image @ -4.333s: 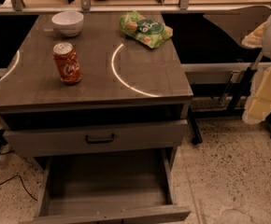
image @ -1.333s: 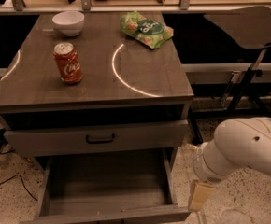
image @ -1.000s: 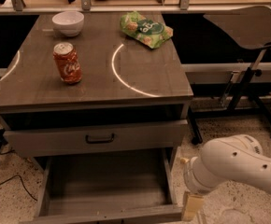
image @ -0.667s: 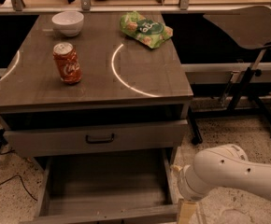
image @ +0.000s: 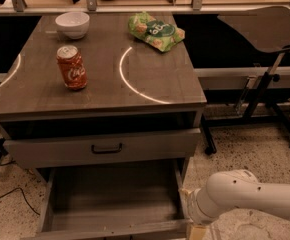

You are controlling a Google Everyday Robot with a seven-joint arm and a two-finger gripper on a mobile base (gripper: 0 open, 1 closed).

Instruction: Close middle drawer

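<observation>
Arm swung closer; end effector by front corner of wide-open middle drawer; grip state unclear.

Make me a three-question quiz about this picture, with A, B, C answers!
1. Where is the end effector?
A. On the cabinet top
B. Low down, beside the front right corner of the middle drawer
C. Up above the cabinet

2. How many things sit on the cabinet top?
A. One
B. Three
C. Five

3. How is the middle drawer?
A. Pulled out
B. Pushed shut
C. Taken away

Answers:
1 B: it shows at the bottom edge of the picture, right by that drawer's front corner.
2 B: a white bowl, a red soda can and a green snack bag.
3 A: its bare plank inside shows, sticking out in front of the cabinet.
</observation>
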